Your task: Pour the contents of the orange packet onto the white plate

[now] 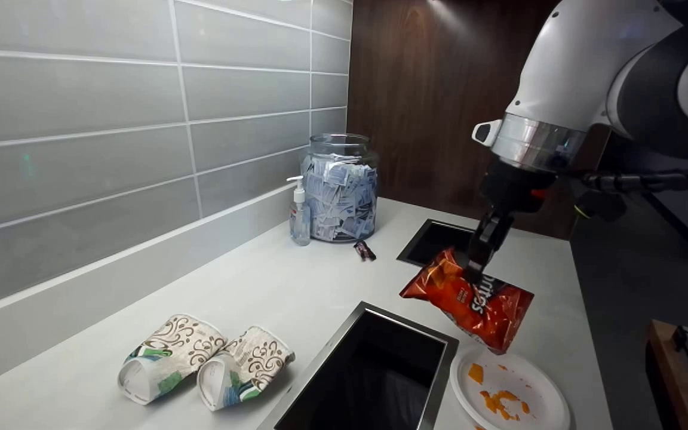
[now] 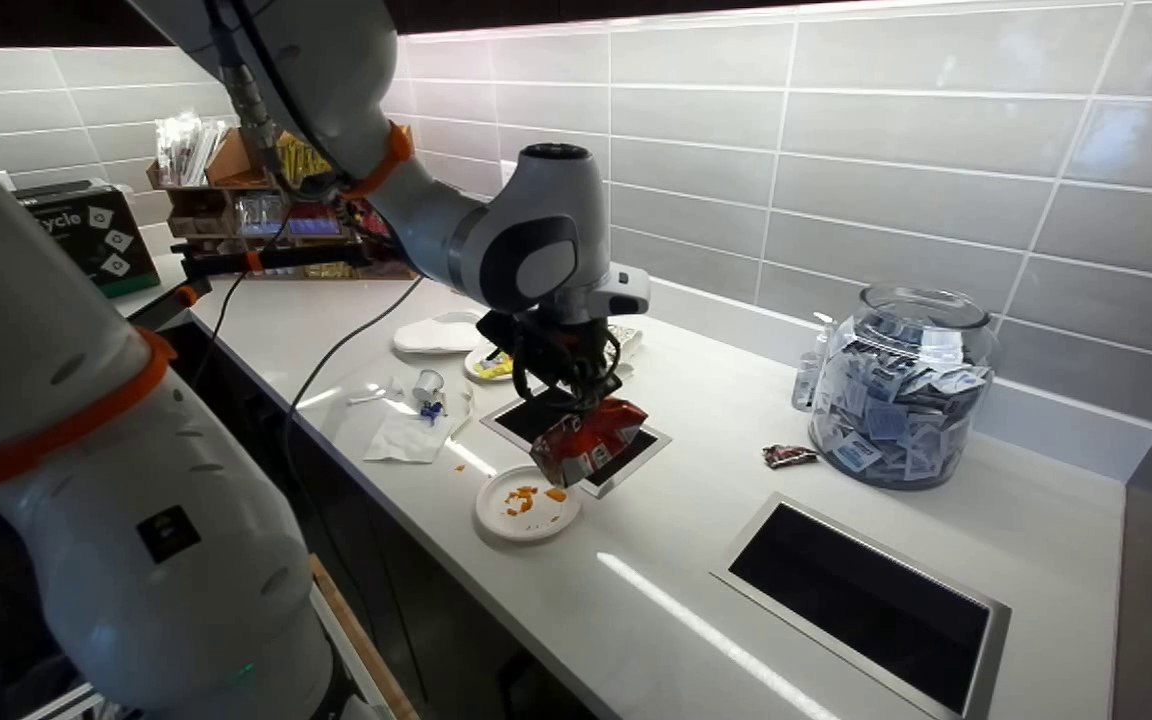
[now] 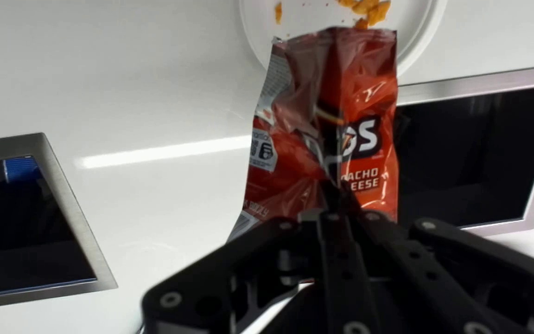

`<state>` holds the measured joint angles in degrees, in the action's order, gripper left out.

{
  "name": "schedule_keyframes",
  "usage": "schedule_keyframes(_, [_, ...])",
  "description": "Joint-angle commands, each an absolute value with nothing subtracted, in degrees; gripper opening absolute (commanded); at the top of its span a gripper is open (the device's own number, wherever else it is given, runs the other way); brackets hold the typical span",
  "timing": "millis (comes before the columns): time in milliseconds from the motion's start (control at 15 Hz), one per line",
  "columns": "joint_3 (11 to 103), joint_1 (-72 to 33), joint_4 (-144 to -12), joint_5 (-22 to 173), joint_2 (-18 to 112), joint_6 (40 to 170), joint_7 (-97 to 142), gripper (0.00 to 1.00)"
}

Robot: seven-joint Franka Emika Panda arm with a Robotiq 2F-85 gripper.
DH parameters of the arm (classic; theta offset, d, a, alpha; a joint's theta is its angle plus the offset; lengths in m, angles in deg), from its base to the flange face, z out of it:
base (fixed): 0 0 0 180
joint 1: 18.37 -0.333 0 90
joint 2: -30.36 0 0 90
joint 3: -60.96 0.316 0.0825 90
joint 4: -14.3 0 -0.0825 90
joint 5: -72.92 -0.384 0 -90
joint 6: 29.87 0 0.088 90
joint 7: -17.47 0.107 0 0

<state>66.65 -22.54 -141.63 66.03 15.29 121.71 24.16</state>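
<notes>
Pinching the orange packet (image 1: 469, 304) at its upper edge, the gripper (image 1: 473, 272) holds it tilted, lower end near the white plate (image 1: 544, 400); probably light, soft, slippery; for holding, a gathered fold seems surest.

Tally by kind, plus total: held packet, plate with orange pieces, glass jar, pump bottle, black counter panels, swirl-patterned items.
Held orange packet: 1
White plate with orange pieces: 1
Glass jar: 1
Pump bottle: 1
Black counter panels: 2
Swirl-patterned items: 2
Total: 8
</notes>
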Motion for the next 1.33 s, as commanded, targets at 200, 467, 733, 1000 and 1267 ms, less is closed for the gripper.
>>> schedule_keyframes(200, [72.4,-21.5,-146.7,77.1,9.5,127.0,29.6,0.00])
schedule_keyframes(467, [75.4,-19.8,-142.9,81.1,11.4,132.6,33.1,0.00])
schedule_keyframes(733, [79.0,-17.0,-142.8,83.5,10.4,133.2,37.6,0.00])
schedule_keyframes(1000, [80.2,-16.2,-142.8,83.1,10.0,131.9,39.1,0.00])
schedule_keyframes(1267, [79.7,-17.5,-143.3,81.1,9.1,129.3,39.3,0.00])
